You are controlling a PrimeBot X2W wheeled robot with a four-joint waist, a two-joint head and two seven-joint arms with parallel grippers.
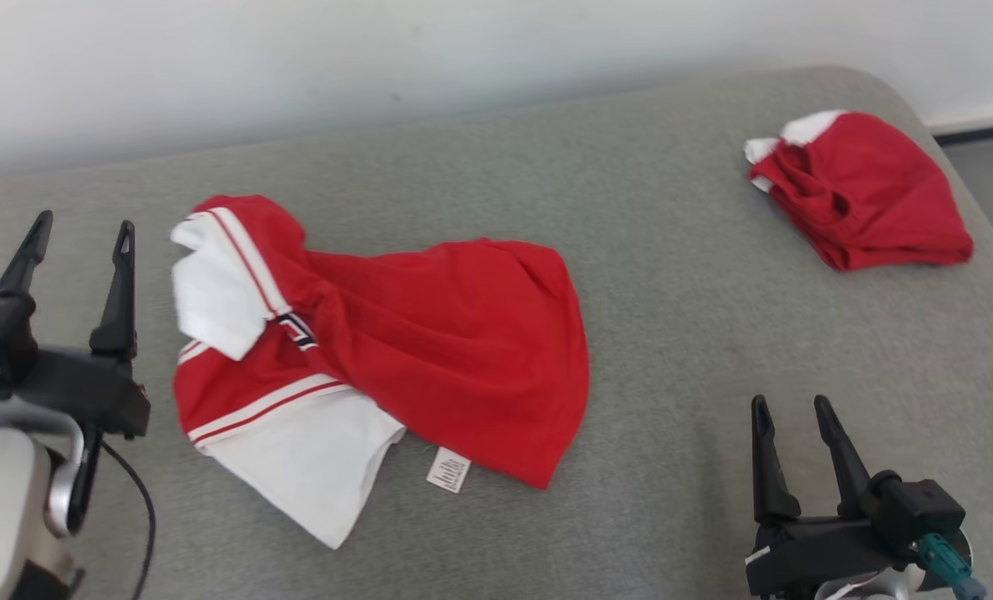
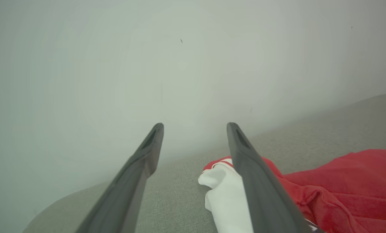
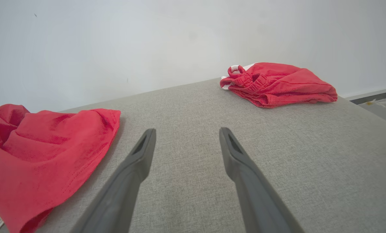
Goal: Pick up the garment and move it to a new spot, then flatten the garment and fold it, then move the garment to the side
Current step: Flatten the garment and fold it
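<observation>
You have the left gripper (image 1: pixel 84 221) at the left of the scene, its 2 dark fingers spread wide with nothing between them. It sits just left of the red and white shirt (image 1: pixel 446 333), and from the head view a narrow strip of grey shows between its right finger and the cloth. In the left wrist view that finger crosses in front of a bunched white sleeve (image 2: pixel 222 194), so from there you cannot tell whether it touches.

Your shirt lies crumpled on the grey upholstered surface (image 1: pixel 671 250), left of centre. Its red body is twisted and fans out toward the right. 1 white sleeve is folded over at the far left, and a 2nd white sleeve (image 1: pixel 305 467) with red and white stripes spreads toward the near edge. A small white label (image 1: pixel 448 469) pokes out from under the near hem.

Your right gripper (image 1: pixel 790 402) is at the near right, well apart from the shirt. Its fingers are also wide and empty, above bare grey fabric.

At the far right a folded red garment (image 1: pixel 871 192) with a bit of white at its far left corner rests near the rounded edge of the surface, well apart from both grippers
</observation>
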